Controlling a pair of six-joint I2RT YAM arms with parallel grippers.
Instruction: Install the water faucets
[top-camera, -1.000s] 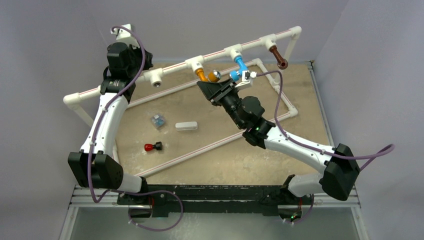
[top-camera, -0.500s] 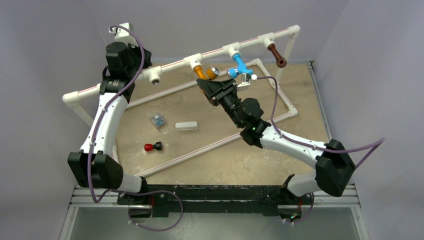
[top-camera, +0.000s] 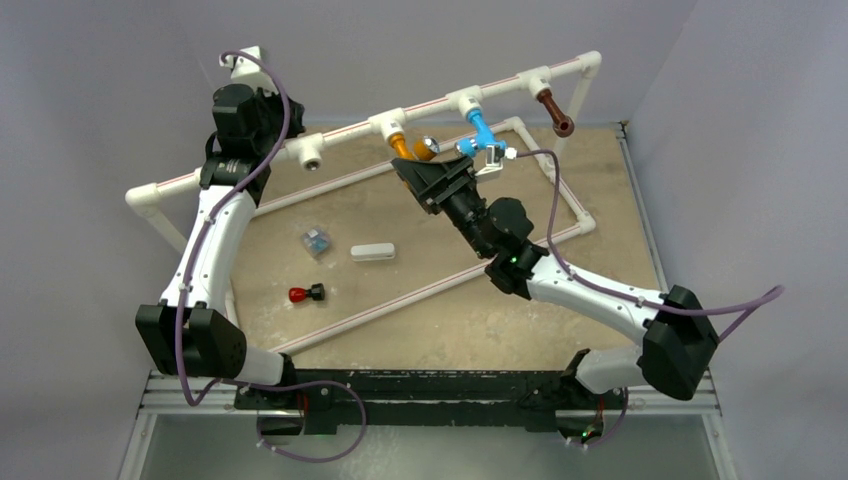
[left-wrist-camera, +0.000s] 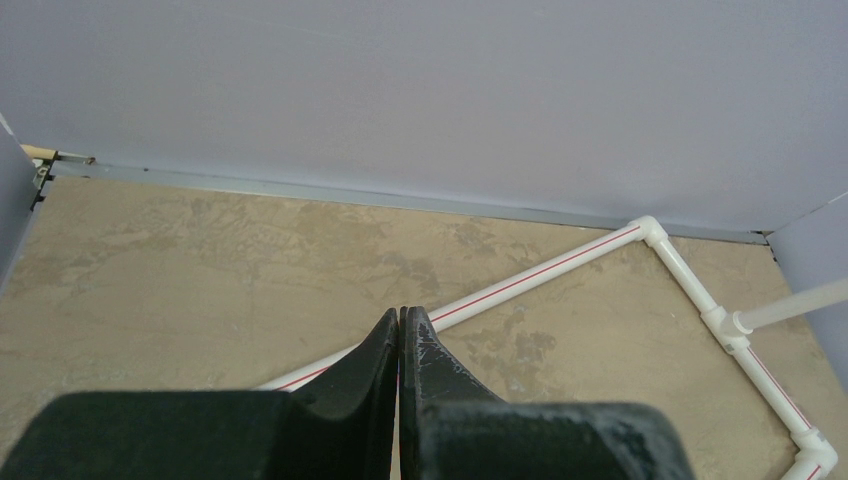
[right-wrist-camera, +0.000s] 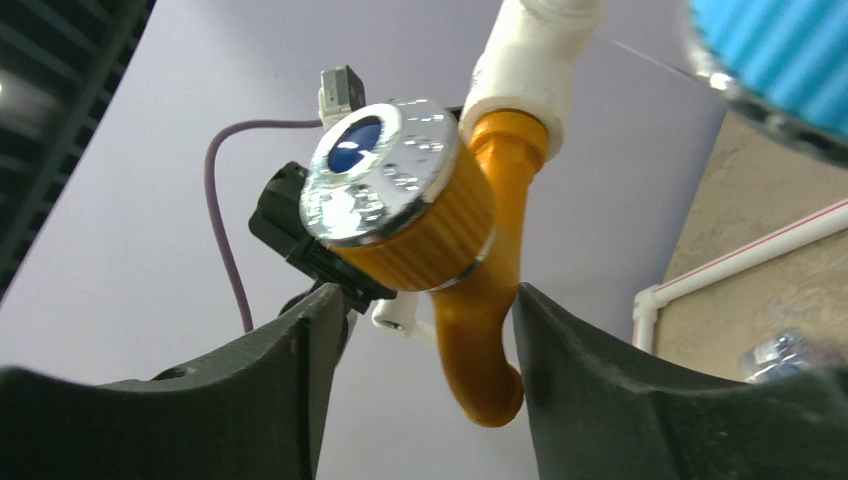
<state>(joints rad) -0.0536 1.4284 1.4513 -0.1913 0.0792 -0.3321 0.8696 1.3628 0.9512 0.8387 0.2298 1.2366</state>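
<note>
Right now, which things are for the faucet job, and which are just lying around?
Job: orange faucet, blue faucet, brown faucet, pipe rail, empty socket.
Lying about: red-black part, white block, small clear piece.

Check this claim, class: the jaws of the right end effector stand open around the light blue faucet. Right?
No: the jaws of the right end effector stand open around the orange-yellow faucet, as the right wrist view shows.

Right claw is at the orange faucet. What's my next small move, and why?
Probably back the right claw straight off the orange faucet: it already hangs seated in its white tee, and the claw stands open on either side of it, not gripping.
</note>
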